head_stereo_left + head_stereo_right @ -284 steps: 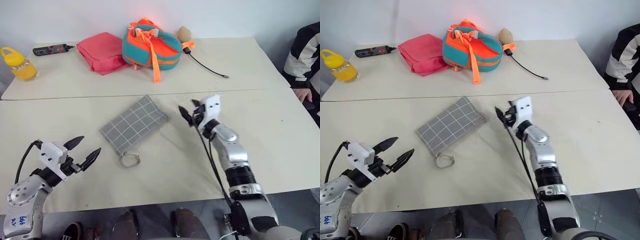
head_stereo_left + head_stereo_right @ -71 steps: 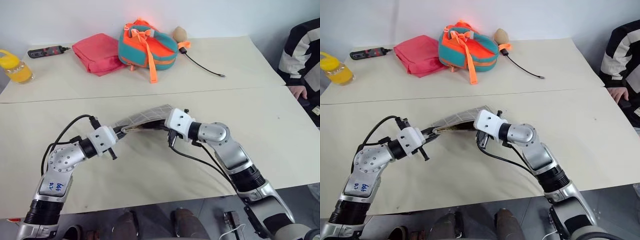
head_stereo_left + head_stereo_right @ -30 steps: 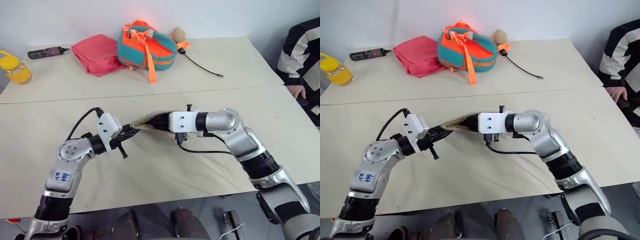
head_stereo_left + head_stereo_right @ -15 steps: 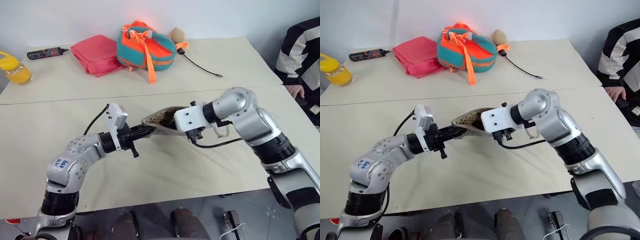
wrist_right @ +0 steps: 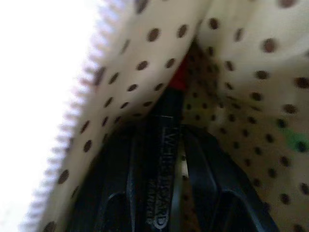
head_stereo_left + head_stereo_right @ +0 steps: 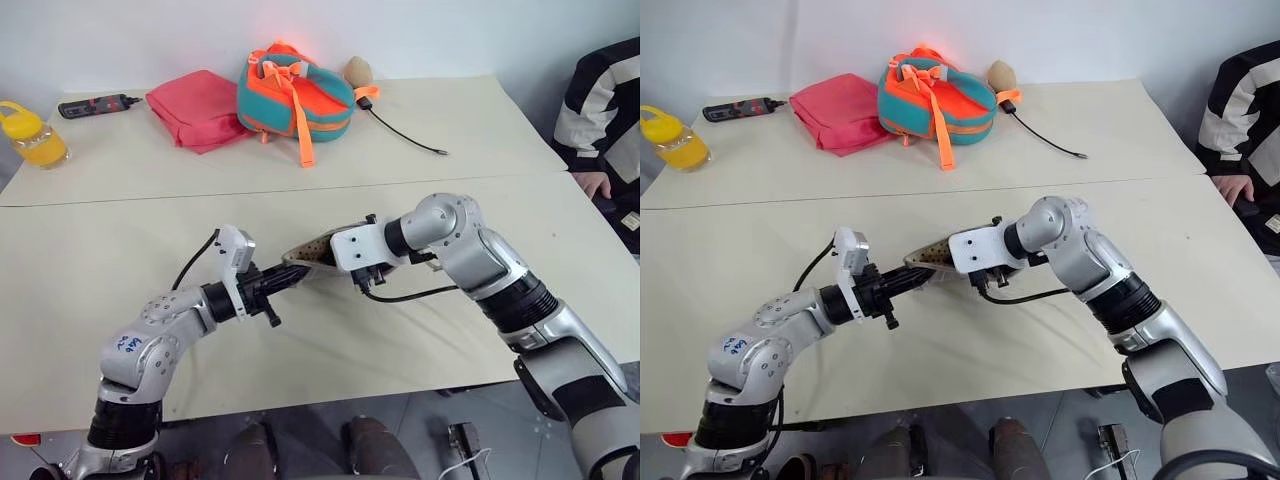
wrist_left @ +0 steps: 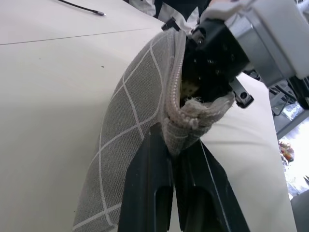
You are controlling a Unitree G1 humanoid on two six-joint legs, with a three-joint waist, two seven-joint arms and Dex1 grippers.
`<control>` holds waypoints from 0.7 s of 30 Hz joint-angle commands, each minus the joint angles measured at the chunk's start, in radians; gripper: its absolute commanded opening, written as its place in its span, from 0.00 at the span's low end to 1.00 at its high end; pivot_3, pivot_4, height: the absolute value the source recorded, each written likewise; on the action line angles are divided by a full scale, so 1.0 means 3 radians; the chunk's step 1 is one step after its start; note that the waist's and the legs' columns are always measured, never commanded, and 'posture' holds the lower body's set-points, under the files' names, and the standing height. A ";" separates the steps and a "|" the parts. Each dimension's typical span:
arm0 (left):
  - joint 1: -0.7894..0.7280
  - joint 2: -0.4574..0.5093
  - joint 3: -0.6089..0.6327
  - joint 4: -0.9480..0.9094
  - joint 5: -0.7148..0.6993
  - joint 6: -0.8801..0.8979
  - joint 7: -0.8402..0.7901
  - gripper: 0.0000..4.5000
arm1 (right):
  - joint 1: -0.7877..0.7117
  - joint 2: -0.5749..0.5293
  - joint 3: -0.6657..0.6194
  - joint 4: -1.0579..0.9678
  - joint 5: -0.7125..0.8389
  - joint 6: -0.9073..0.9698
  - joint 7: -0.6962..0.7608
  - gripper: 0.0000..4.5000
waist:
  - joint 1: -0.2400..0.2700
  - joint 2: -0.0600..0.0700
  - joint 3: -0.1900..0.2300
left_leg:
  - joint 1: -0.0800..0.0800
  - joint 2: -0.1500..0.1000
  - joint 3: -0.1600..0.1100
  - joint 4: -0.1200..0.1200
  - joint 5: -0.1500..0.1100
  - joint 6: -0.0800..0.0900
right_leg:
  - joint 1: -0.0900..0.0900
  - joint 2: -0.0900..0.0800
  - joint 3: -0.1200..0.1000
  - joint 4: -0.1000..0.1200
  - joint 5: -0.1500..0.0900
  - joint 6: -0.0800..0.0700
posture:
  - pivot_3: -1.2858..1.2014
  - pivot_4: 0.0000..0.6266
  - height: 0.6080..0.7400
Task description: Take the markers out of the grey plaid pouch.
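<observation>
Two grippers meet at the pouch (image 6: 308, 262), which hangs lifted off the table (image 6: 100, 250) between them, and your coming move turns on how the marker lies to the right one. The left gripper (image 7: 175, 147) is clamped tight on the zip edge at one end of the mouth, holding it up and open. The right gripper (image 5: 164, 140) is pushed into the mouth from the other side, deep in the dotted lining. A black marker with a red end (image 5: 166, 145) lies right between its fingers, long axis running the same way as the fingers, red end pointing further into the pouch. The fingers are partly closed about the barrel; you cannot tell whether they grip it yet. A speck of green (image 5: 294, 140) shows deeper in, likely the second marker. So the right arm is the one to pull, straight back along the marker's length and out through the mouth, while your left holds the pouch firm.
</observation>
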State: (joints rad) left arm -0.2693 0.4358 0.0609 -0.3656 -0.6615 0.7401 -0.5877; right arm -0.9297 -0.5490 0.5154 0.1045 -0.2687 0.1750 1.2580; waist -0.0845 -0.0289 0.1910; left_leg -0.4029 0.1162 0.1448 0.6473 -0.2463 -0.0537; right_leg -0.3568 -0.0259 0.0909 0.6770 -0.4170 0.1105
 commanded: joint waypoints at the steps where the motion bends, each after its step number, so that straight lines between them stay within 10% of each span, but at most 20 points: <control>1: -0.0019 0.0002 0.0091 -0.0121 -0.0027 -0.0117 -0.0004 0.00 | 0.0032 -0.0067 -0.0065 -0.0043 -0.0029 -0.0042 -0.0040 0.13 | 0.0000 0.0000 0.0000 | 0.0000 0.0000 0.0000 0.0000 0.0000 0.0000 | 0.0000 0.0000 0.0000 0.0000 0.0000 0.0000 | 0.52 0.24 1.00; 21: -0.0396 0.0320 -0.0014 0.0484 0.1357 -0.1614 0.0118 0.00 | -0.0368 -0.0086 -0.0559 0.0087 0.0212 -0.0222 -0.0403 0.12 | -0.0003 0.0000 0.0000 | -0.0001 0.0000 0.0011 -0.0003 -0.0003 -0.0001 | -0.0005 0.0000 0.0001 -0.0010 0.0000 0.0000 | 0.52 0.24 1.00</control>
State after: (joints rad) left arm -0.3854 0.5135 0.0273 -0.2205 -0.2872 0.2990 -0.5687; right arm -1.0163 -0.5466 0.3843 0.1266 -0.1990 0.1396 1.1538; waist -0.0854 -0.0289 0.1910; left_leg -0.4034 0.1162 0.1482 0.6461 -0.2474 -0.0540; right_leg -0.3585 -0.0260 0.0912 0.6740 -0.4170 0.1105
